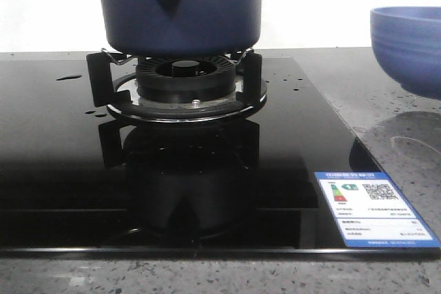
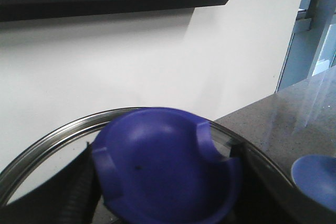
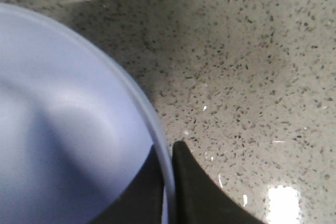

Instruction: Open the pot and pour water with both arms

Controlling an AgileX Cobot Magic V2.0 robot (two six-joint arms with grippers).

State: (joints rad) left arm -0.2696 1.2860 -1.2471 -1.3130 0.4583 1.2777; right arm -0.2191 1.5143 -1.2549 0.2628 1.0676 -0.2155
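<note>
Sitting at the front view's upper centre, the pot [image 1: 178,6] rested on the burner [image 1: 183,77]; the left gripper held the lid knob [image 2: 165,166] — a straight lift suited. The right gripper [image 3: 169,182] pinched the bowl [image 3: 68,129] rim — steadiness mattered.

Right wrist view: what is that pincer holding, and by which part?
The right pincer grips the light blue bowl by its rim, one finger inside, one outside.
</note>
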